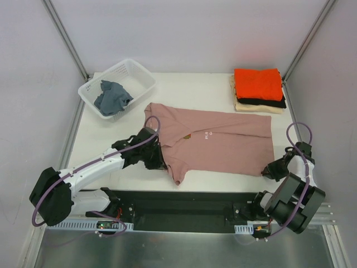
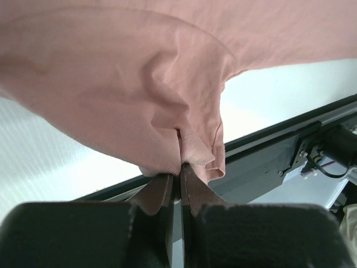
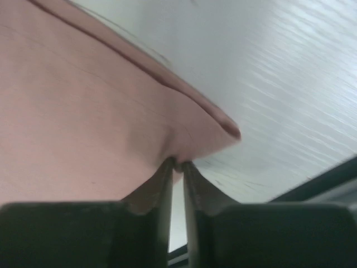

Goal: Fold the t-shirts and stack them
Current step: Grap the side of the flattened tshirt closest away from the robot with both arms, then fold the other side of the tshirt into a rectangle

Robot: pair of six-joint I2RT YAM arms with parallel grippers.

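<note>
The pink shirt [image 1: 223,145] lies spread across the middle of the worktop [image 1: 189,89], shoulders to the left, hem to the right, its small chest mark facing up. Most of it looks flat. One sleeve juts toward the near edge, and the cloth is bunched beside the left arm.

The left end effector [image 1: 152,158] is clenched on the near-left part of the shirt, around the shoulder or sleeve. Its wrist view shows both fingers pinched on a gathered fold of pink cloth, held a little above the worktop. The right end effector [image 1: 271,168] is clenched on the near-right corner of the hem. Its wrist view shows the fingers closed there, with the cloth drawn to a point.

In the far right corner sits a neat stack of three folded shirts: the orange shirt [image 1: 256,84] on top, the black shirt [image 1: 277,103] under it and the cream shirt [image 1: 251,107] at the bottom. That part of the job looks done.

The pink shirt is only partly folded. With both arms gripping its near edge, the step in hand is probably a short pull to straighten it. Further folds and a transfer onto the orange shirt would follow.

The basket [image 1: 142,72] at far left holds a crumpled grey-blue cloth [image 1: 113,96]. I cannot tell what garment it is; if it is a shirt, it also remains to be folded.
</note>
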